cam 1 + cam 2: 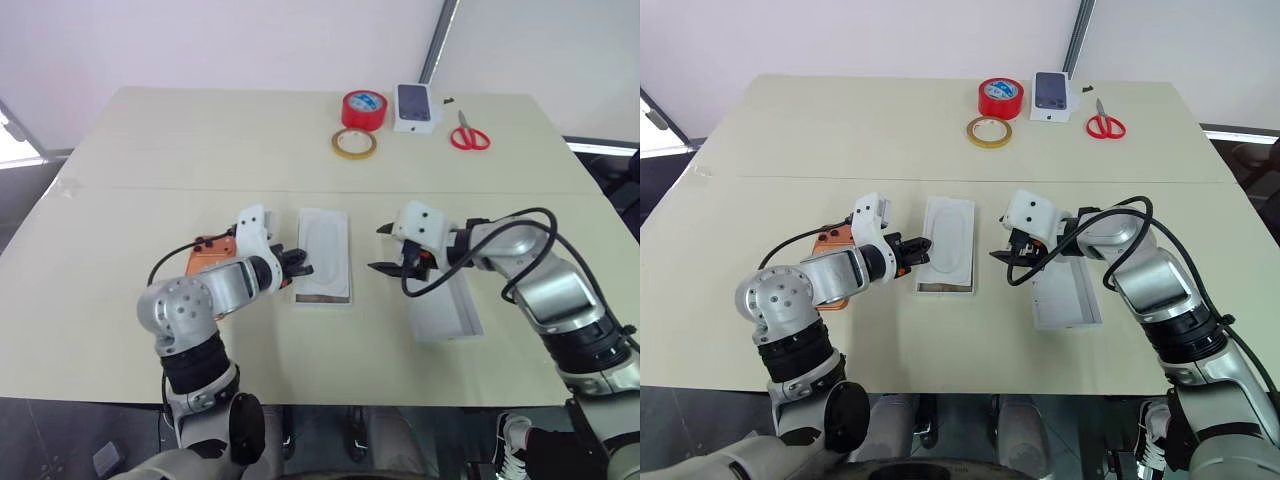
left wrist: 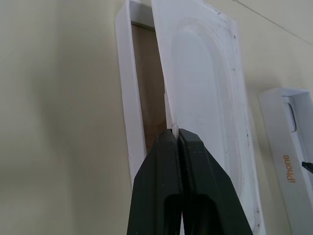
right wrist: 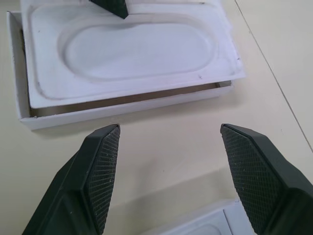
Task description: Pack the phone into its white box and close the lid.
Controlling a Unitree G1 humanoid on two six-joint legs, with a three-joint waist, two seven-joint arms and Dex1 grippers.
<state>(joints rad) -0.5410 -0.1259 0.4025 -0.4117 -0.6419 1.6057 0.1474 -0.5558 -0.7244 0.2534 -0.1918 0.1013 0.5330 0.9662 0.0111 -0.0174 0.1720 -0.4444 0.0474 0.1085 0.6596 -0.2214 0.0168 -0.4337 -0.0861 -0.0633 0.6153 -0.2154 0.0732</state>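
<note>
white box (image 1: pixel 322 257): shallow cardboard tray mid-table, brown floor, a moulded white insert (image 3: pixel 132 46) with an oval recess lying askew in it. left gripper (image 1: pixel 303 268) pinched tight on the insert's edge. right gripper (image 1: pixel 384 248) gaping wide, empty. phone (image 1: pixel 212 253) orange, beside left arm.

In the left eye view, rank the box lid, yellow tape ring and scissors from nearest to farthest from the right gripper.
From the right gripper:
1. Box lid, just below it, toward the robot.
2. Yellow tape ring, far side of the table, slightly left.
3. Scissors, far side, to the right. Not much farther than the tape ring.
</note>
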